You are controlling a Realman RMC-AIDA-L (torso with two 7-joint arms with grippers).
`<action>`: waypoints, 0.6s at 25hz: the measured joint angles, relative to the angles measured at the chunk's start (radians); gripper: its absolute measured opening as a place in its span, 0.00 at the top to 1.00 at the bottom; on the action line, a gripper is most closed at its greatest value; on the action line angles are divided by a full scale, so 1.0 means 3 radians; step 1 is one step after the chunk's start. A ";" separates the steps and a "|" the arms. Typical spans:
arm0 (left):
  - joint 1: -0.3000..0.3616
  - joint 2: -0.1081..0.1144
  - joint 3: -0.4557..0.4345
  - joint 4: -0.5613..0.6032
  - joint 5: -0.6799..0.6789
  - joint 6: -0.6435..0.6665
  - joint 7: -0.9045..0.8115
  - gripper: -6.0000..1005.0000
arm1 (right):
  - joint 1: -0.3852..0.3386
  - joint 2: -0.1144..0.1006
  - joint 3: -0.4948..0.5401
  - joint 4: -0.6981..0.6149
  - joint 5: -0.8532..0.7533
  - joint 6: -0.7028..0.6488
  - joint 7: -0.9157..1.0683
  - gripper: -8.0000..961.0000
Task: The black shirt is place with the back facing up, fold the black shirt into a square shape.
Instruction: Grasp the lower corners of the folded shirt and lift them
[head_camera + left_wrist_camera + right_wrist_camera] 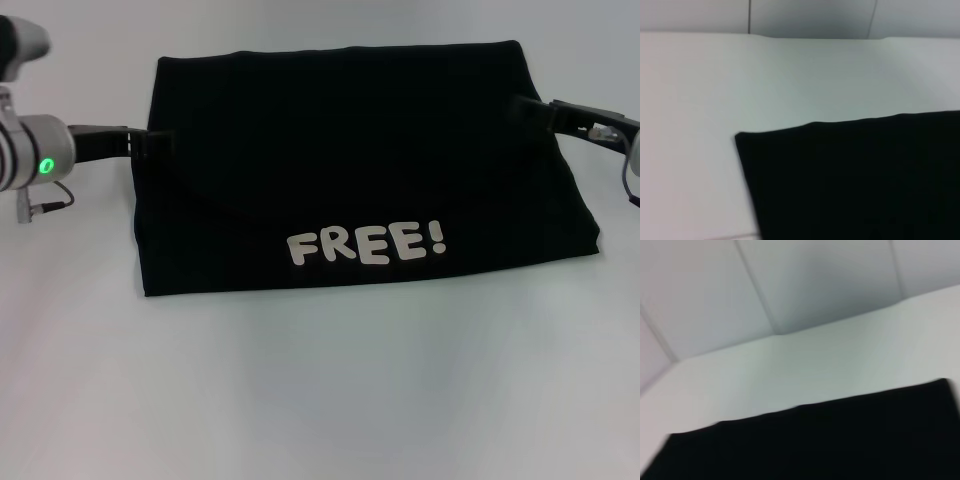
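Your left gripper (150, 143) sits at the left edge of the black shirt (350, 160), toward the far side, its dark tip above the cloth — whether it is clenched or released, you cannot tell from here. The shirt itself lies flat on the white worktop (320, 400) as a broad folded rectangle, wider than it is deep, with the white letters "FREE!" (367, 244) facing up near its near edge, a little right of centre. Its far edge runs straight; the right edge slants outward toward the near right corner. In your left wrist view only a corner of the shirt (850, 180) shows against the bare worktop (740, 80). Your right gripper (528, 110) is over the shirt's right edge near the far corner, tip in the air above the cloth — again, you cannot tell if it is clenched or released.
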 joint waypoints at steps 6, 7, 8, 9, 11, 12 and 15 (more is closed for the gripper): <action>0.0486 -0.0167 -0.0005 0.0833 -0.0101 0.1065 -0.0349 0.20 | -0.0253 -0.0137 -0.0091 -0.0076 -0.0013 -0.0840 0.0019 0.30; 0.0569 -0.0201 -0.0002 0.0932 -0.0135 0.1169 -0.0343 0.19 | -0.0289 -0.0163 -0.0135 -0.0079 -0.0013 -0.0937 0.0019 0.29; 0.0662 -0.0228 0.0004 0.1019 -0.0169 0.1282 -0.0331 0.17 | -0.0310 -0.0183 -0.0168 -0.0080 -0.0013 -0.0995 0.0017 0.29; 0.0716 -0.0243 0.0007 0.1064 -0.0187 0.1352 -0.0325 0.15 | -0.0334 -0.0203 -0.0205 -0.0082 -0.0013 -0.1053 0.0014 0.29; 0.0818 -0.0249 0.0008 0.1068 -0.0192 0.1502 -0.0341 0.12 | -0.0357 -0.0224 -0.0268 -0.0084 -0.0013 -0.1111 0.0012 0.29; 0.0856 -0.0242 0.0008 0.1036 -0.0193 0.1563 -0.0356 0.12 | -0.0366 -0.0234 -0.0318 -0.0084 -0.0014 -0.1148 0.0015 0.29; 0.0913 -0.0228 0.0006 0.0926 -0.0193 0.1618 -0.0368 0.12 | -0.0380 -0.0265 -0.0570 -0.0085 -0.0015 -0.1289 -0.0004 0.29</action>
